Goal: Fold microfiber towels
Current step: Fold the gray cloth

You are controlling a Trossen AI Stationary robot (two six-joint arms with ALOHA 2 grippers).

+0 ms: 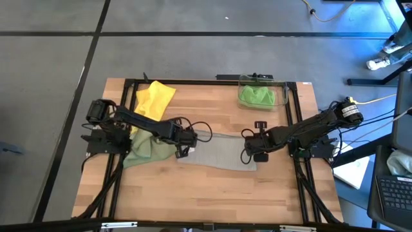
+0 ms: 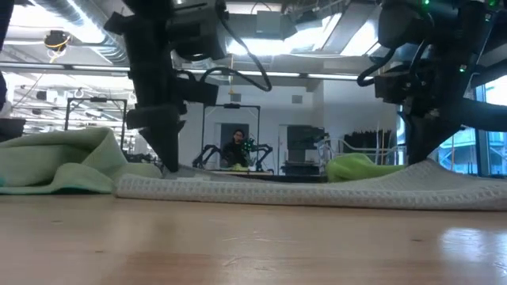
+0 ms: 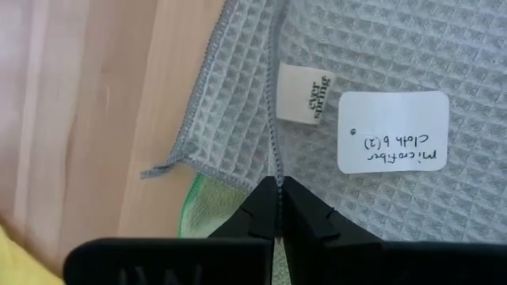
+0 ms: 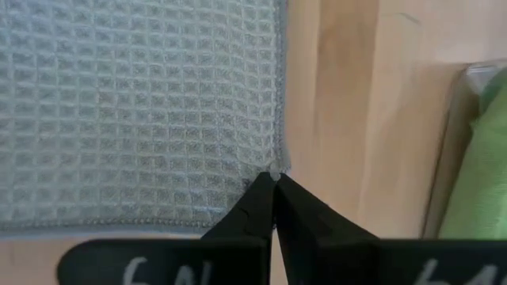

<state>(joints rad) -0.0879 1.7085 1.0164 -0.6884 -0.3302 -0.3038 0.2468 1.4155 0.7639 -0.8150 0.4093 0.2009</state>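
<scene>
A grey waffle-weave towel (image 1: 219, 153) lies spread across the middle of the table, with a white tag (image 3: 305, 93) and a handwritten sticker (image 3: 392, 131) on it. My left gripper (image 1: 183, 148) is shut at its left end and my right gripper (image 1: 248, 153) is shut at its right end. The towel's left end lies partly over a pale olive-green towel (image 1: 143, 149), which sits under my left arm. A yellow towel (image 1: 154, 100) lies crumpled at the far left. A bright green towel (image 1: 256, 96) sits in the clear bin. My left gripper pinches a stitched hem (image 3: 275, 162) of the grey towel between its two fingers, near the towel's left corner (image 3: 162, 169). The fingers come steeply from above, in line with the hem. The towel lies on the table around the hold. My right gripper pinches the grey towel's right side edge (image 4: 277, 165) between its two fingertips, close to a corner. The fingers slant down from above. In the low view this end (image 2: 428, 168) rises a little off the table toward the fingers, and the rest lies flat.
The clear plastic bin (image 1: 262, 80) stands at the far right of the table. Black frame rails (image 1: 296, 109) run along the table's sides. Bare wood (image 1: 206, 193) lies toward the near edge. A person (image 2: 236, 147) sits far off in the room behind.
</scene>
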